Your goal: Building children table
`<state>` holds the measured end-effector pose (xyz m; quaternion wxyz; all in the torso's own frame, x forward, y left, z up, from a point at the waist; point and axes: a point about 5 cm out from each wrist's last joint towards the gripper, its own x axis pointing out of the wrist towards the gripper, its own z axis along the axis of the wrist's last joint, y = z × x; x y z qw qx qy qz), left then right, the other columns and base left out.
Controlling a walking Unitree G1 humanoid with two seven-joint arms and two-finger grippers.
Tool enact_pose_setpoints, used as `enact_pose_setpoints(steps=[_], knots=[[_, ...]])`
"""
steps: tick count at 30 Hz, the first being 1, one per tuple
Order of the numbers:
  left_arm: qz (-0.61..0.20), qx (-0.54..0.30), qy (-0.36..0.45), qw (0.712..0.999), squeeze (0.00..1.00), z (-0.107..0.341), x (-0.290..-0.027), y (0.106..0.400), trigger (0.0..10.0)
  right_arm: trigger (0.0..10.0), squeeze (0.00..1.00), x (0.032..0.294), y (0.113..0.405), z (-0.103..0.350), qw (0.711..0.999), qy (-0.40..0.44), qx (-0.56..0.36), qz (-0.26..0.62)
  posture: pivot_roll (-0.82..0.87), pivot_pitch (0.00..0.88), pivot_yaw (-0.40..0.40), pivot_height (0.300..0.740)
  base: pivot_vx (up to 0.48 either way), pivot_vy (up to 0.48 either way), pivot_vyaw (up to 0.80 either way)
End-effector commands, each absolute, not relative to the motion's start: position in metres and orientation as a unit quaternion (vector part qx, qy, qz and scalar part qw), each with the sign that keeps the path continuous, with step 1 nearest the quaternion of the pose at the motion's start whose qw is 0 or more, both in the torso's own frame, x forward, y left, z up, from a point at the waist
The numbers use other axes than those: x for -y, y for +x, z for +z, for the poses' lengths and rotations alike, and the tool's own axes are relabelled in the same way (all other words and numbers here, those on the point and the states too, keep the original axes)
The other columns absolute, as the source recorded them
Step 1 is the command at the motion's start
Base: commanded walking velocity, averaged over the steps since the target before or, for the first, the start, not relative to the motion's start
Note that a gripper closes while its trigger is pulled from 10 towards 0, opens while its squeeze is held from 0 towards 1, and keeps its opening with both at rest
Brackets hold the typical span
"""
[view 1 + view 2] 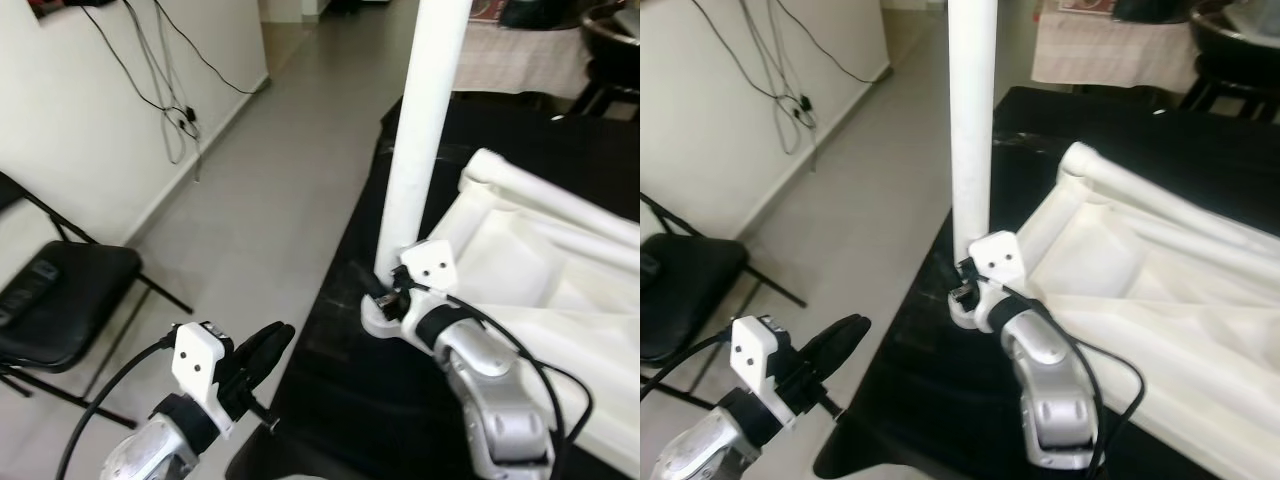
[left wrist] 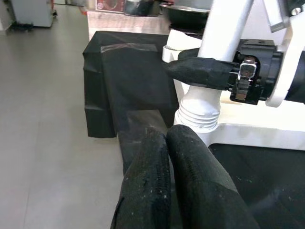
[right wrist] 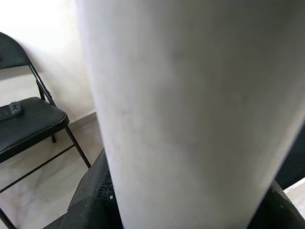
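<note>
A white tabletop [image 1: 560, 270] is laid upside down on a surface covered with black cloth [image 1: 350, 400], and a white table leg [image 1: 425, 120] is stood upright in the socket at the tabletop's near left corner. The base of the leg is gripped by the right gripper [image 1: 385, 290], whose black fingers [image 2: 200, 71] are closed against the leg just above its ribbed collar, as is seen from the left wrist camera; in the right wrist view the leg [image 3: 190, 109] is pressed close to the lens between the two fingers. The left gripper [image 1: 262, 350] is held in the air off the left edge of the cloth, near the leg but apart from it, with its two fingers [image 2: 157, 176] pressed together and nothing between them. A black folding chair [image 1: 60, 300] is placed on the grey floor [image 1: 270, 200] by the white wall, on which loose cables [image 1: 165, 80] are hung.
</note>
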<state>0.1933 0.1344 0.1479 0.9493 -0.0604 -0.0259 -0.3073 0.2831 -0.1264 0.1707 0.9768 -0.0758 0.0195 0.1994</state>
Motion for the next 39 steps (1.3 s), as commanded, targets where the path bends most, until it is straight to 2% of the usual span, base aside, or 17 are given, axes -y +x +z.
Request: enact_pose_setpoints(steps=[1, 2, 5, 6, 9, 11, 14, 15, 17, 18, 25, 26, 27, 28, 30, 34, 39], knots=[[-0.311, 0.016, -0.06, 0.948, 0.0, 0.145, -0.137, 0.193, 10.0, 0.0, 0.0, 0.135, 0.288, 0.142, 0.974, -0.066, -0.097, 0.195, -0.04, 0.157, 0.035, 0.74, 0.0, 0.0, 0.0], [-0.309, 0.016, -0.059, 0.949, 0.0, 0.144, -0.137, 0.193, 10.0, 10.0, 0.0, 0.128, 0.295, 0.148, 0.968, -0.065, -0.084, 0.229, -0.04, 0.155, 0.04, 0.74, 0.0, 0.0, 0.0], [-0.307, 0.016, -0.058, 0.95, 0.0, 0.145, -0.138, 0.194, 10.0, 10.0, 0.0, 0.119, 0.295, 0.154, 0.959, -0.061, -0.073, 0.266, -0.03, 0.152, 0.04, 0.74, 0.0, 0.0, 0.0], [-0.305, 0.016, -0.058, 0.95, 0.0, 0.145, -0.138, 0.194, 10.0, 10.0, 1.0, 0.11, 0.296, 0.16, 0.945, -0.049, -0.065, 0.317, -0.02, 0.152, 0.039, 0.74, 0.0, 0.0, 0.0], [-0.305, 0.016, -0.058, 0.95, 0.0, 0.145, -0.138, 0.194, 10.0, 10.0, 1.0, 0.11, 0.296, 0.16, 0.945, -0.049, -0.065, 0.317, -0.02, 0.152, 0.039, 0.74, 0.0, 0.0, 0.0], [-0.306, 0.015, -0.057, 0.95, 0.0, 0.144, -0.137, 0.194, 10.0, 10.0, 1.0, 0.101, 0.296, 0.176, 0.892, -0.059, -0.035, 0.447, -0.01, 0.146, 0.045, 0.74, 0.0, 0.0, 0.0], [-0.306, 0.014, -0.054, 0.95, 0.0, 0.144, -0.137, 0.194, 10.0, 10.0, 1.0, 0.104, 0.301, 0.18, 0.862, -0.09, -0.03, 0.498, -0.01, 0.144, 0.046, 0.74, 0.0, 0.0, 0.0], [-0.308, 0.014, -0.051, 0.95, 0.0, 0.144, -0.136, 0.193, 2.5, 10.0, 0.0, 0.108, 0.307, 0.183, 0.839, -0.124, -0.029, 0.529, 0.0, 0.144, 0.044, 0.74, 0.0, 0.0, 0.0], [-0.308, 0.014, -0.051, 0.95, 0.0, 0.144, -0.136, 0.193, 2.5, 10.0, 0.0, 0.108, 0.307, 0.183, 0.839, -0.124, -0.029, 0.529, 0.0, 0.144, 0.044, 0.74, 0.0, 0.0, 0.0], [-0.311, 0.012, -0.051, 0.949, 0.0, 0.144, -0.135, 0.192, 0.0, 10.0, 0.0, 0.114, 0.32, 0.19, 0.813, -0.142, -0.037, 0.563, 0.0, 0.146, 0.039, 0.74, 0.0, 0.0, 0.0], [-0.316, 0.011, -0.054, 0.947, 0.0, 0.145, -0.132, 0.189, 0.0, 10.0, 0.0, 0.115, 0.338, 0.205, 0.792, -0.123, -0.034, 0.597, 0.02, 0.153, 0.032, 0.74, 0.0, 0.0, 0.0], [-0.316, 0.012, -0.054, 0.947, 0.0, 0.146, -0.131, 0.188, 0.0, 0.0, 0.0, 0.114, 0.34, 0.207, 0.791, -0.104, -0.034, 0.602, 0.02, 0.157, 0.03, 0.74, 0.0, 0.0, 0.0], [-0.316, 0.012, -0.054, 0.947, 0.0, 0.146, -0.131, 0.188, 0.0, 0.0, 0.0, 0.114, 0.34, 0.207, 0.791, -0.104, -0.034, 0.602, 0.02, 0.157, 0.03, 0.74, 0.0, 0.0, 0.0], [-0.316, 0.013, -0.054, 0.947, 0.0, 0.146, -0.131, 0.188, 9.3, 0.0, 0.0, 0.115, 0.342, 0.209, 0.788, -0.091, -0.034, 0.608, 0.02, 0.157, 0.03, 0.74, 0.0, 0.0, 0.0], [-0.316, 0.013, -0.053, 0.947, 0.0, 0.147, -0.13, 0.187, 10.0, 0.0, 0.0, 0.117, 0.341, 0.209, 0.777, -0.081, -0.035, 0.623, 0.02, 0.16, 0.028, 0.74, 0.0, 0.0, 0.0], [-0.315, 0.015, -0.054, 0.948, 0.0, 0.147, -0.129, 0.186, 10.0, 0.0, 0.0, 0.128, 0.337, 0.201, 0.765, -0.078, -0.042, 0.638, 0.01, 0.164, 0.025, 0.74, 0.0, 0.0, 0.0], [-0.315, 0.014, -0.057, 0.947, 0.0, 0.147, -0.129, 0.185, 10.0, 0.0, 0.0, 0.143, 0.329, 0.191, 0.794, -0.072, -0.047, 0.601, 0.0, 0.167, 0.017, 0.74, 0.0, 0.0, 0.0]])
